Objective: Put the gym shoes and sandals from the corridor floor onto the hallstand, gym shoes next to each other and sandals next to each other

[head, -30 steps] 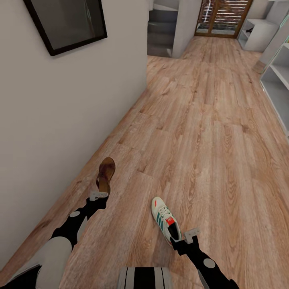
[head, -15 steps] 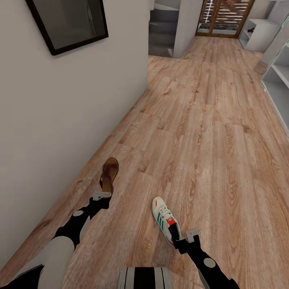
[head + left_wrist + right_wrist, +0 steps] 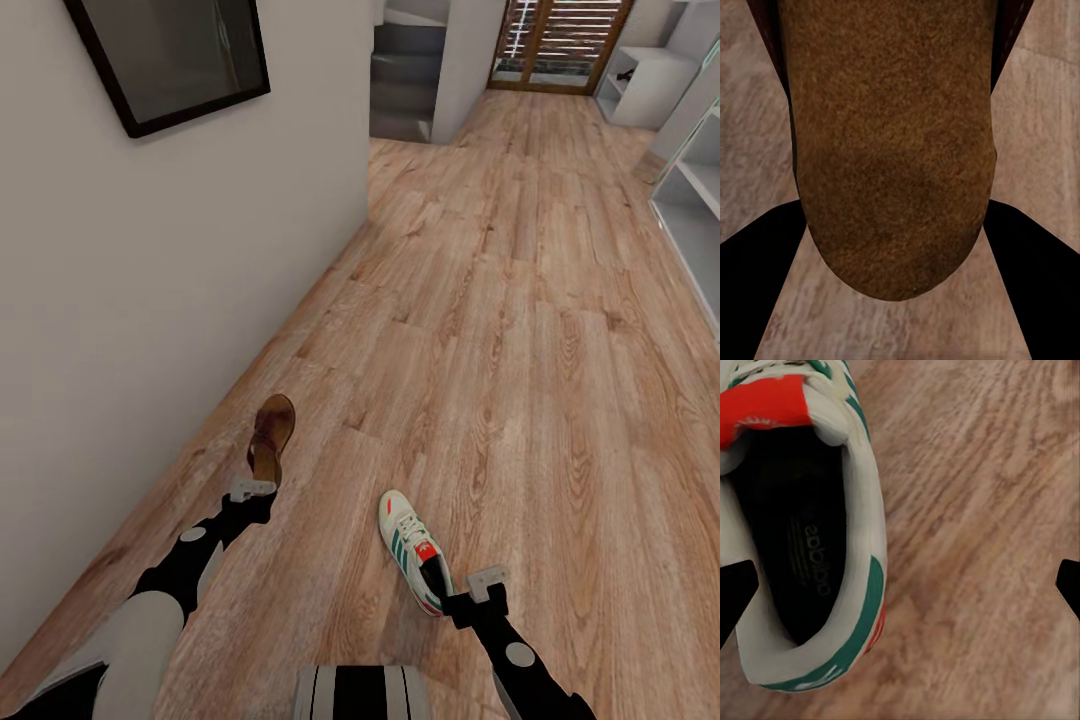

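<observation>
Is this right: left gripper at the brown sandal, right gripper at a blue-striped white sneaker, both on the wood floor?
Not quite: the white sneaker at the right gripper has green stripes, not blue, clear in the right wrist view. The left gripper at the brown leather sandal and the wood-plank floor are correct.

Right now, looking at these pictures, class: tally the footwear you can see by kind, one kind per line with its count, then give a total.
Brown sandals: 1 – the sandal, at the left gripper.
White sneakers with green stripes: 1 – the gym shoe, by the right gripper.
Total: 2, both seen over the wood floor.
</observation>
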{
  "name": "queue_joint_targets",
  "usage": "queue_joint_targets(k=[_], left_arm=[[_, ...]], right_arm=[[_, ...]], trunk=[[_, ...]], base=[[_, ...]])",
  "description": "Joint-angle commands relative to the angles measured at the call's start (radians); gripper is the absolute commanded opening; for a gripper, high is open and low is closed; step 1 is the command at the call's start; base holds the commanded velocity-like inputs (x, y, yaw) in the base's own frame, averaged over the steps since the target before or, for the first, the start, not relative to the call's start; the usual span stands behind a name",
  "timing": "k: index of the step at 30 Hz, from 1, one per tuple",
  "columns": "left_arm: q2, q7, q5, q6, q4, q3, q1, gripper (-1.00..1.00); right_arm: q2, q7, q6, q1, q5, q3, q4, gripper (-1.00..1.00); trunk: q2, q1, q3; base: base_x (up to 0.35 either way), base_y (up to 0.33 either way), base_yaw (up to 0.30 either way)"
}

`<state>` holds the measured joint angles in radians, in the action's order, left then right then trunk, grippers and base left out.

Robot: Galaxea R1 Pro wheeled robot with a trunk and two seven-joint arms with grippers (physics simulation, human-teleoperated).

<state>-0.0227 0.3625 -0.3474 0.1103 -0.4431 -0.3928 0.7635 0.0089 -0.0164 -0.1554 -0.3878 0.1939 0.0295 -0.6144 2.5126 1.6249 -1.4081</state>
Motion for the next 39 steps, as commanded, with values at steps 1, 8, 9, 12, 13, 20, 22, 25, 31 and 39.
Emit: queue_joint_targets(k=[1,8,9,12,13,20,22,25,31,39], left_arm=[[-0.001,0.006,-0.010,0.005,0.000,-0.008,0.001,-1.00],[0.000,0.006,-0.010,0.004,0.000,-0.008,0.000,-1.00],[0.000,0.006,-0.010,0.004,0.000,-0.008,0.000,-1.00],[0.000,0.006,-0.010,0.005,0.000,-0.008,-0.001,-1.00],[0.000,0.006,-0.010,0.006,0.000,-0.008,-0.001,-1.00],[-0.001,0.006,-0.010,0.006,0.000,-0.008,-0.001,-1.00],[-0.002,0.006,-0.010,0.006,0.000,-0.008,-0.001,-1.00],[-0.002,0.006,-0.010,0.006,0.000,-0.009,-0.001,-1.00],[-0.002,0.006,-0.010,0.008,0.000,-0.009,-0.001,-1.00],[-0.002,0.011,-0.010,0.014,0.000,-0.008,-0.001,-1.00]], right_arm=[[0.000,-0.001,-0.003,0.000,0.008,-0.002,0.000,1.00],[0.000,0.000,-0.003,0.000,0.009,-0.003,0.001,1.00],[0.000,0.001,-0.003,0.000,0.009,-0.003,0.001,1.00],[0.000,0.001,-0.003,0.000,0.009,-0.003,0.001,1.00],[0.000,0.001,-0.003,0.000,0.009,-0.003,0.001,1.00],[0.000,0.001,-0.003,0.000,0.009,-0.004,0.001,1.00],[0.000,0.002,-0.003,0.000,0.009,-0.005,0.001,1.00],[0.000,0.003,-0.003,0.000,0.009,-0.005,0.000,1.00],[0.000,0.003,-0.003,0.000,0.009,-0.005,-0.001,1.00],[0.000,0.004,-0.003,0.000,0.009,-0.005,-0.002,1.00]], trunk=[[0.000,0.000,-0.001],[0.000,0.000,-0.001],[0.000,0.000,-0.001],[0.000,0.000,-0.001],[0.000,0.000,-0.001],[0.000,0.000,-0.003],[0.000,0.000,-0.004],[0.000,0.000,-0.006],[0.000,0.000,-0.010],[0.000,0.000,-0.019]], base=[[0.000,0.023,0.000],[0.000,0.136,0.000],[0.000,0.070,0.000],[0.000,0.046,0.000],[0.000,0.023,0.000],[0.000,0.009,0.067],[0.000,0.001,0.157],[0.000,0.001,0.088],[0.000,0.000,0.010],[0.000,0.000,0.000]])
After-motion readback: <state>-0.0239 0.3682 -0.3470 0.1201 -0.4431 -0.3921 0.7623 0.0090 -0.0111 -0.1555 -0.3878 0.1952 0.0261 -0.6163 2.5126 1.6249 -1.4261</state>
